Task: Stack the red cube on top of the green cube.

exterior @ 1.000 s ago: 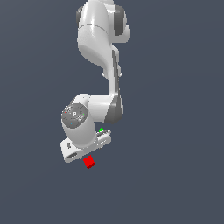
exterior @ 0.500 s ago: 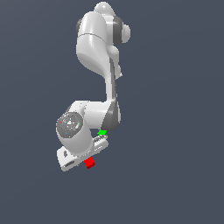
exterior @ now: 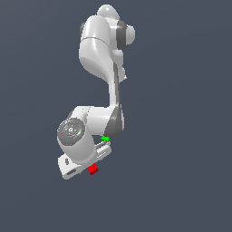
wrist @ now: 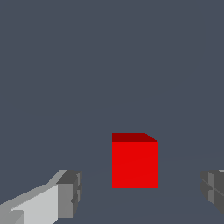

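Observation:
The red cube fills the lower middle of the wrist view, resting on the grey floor between my two fingers. My gripper is open, each fingertip well apart from the cube's sides. In the exterior view the red cube peeks out from under my white hand. The green cube lies just behind it, partly hidden by the arm's forearm. The green cube is out of the wrist view.
The white arm rises above the two cubes in the exterior view. Plain grey floor surrounds everything; no other objects show.
My hand has come down and shifted slightly toward the exterior view's left, now sitting over the red cube. Neither cube has moved.

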`<state>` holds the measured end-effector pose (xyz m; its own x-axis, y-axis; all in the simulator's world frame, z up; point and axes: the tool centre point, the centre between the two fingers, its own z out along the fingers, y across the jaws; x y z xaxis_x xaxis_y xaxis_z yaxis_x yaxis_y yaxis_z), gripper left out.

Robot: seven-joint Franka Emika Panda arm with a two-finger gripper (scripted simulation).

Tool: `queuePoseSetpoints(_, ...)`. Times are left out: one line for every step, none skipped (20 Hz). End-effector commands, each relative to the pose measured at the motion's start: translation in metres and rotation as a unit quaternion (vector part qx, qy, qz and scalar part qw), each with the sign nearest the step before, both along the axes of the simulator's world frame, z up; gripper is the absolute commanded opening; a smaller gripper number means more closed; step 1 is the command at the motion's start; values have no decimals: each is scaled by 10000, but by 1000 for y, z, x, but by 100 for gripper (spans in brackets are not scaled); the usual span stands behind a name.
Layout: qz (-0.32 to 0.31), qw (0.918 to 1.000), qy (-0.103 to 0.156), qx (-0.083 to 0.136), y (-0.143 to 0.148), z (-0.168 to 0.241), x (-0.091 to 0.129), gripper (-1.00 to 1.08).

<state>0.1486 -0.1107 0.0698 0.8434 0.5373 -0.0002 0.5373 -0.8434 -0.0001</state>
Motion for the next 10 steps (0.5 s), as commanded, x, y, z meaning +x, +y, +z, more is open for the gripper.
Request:
queuePoseSetpoints(1, 10000, 0, 0, 0, -1, 0, 100)
queuePoseSetpoints(1, 10000, 0, 0, 0, -3, 0, 100)
queuePoseSetpoints(1, 10000, 0, 0, 0, -6, 0, 100)
queuePoseSetpoints(1, 10000, 0, 0, 0, -10, 0, 100)
queuePoseSetpoints(1, 10000, 0, 0, 0, -14, 0, 100)
queuePoseSetpoints(1, 10000, 0, 0, 0, -19, 0, 100)
queuePoseSetpoints(4, 10000, -1, -1, 0, -24, 0, 100)
queuePoseSetpoints(4, 10000, -1, -1, 0, -31, -1, 100)
queuePoseSetpoints(4, 10000, -1, -1, 0, -36, -1, 100)
queuePoseSetpoints(4, 10000, -1, -1, 0, -41, -1, 100)
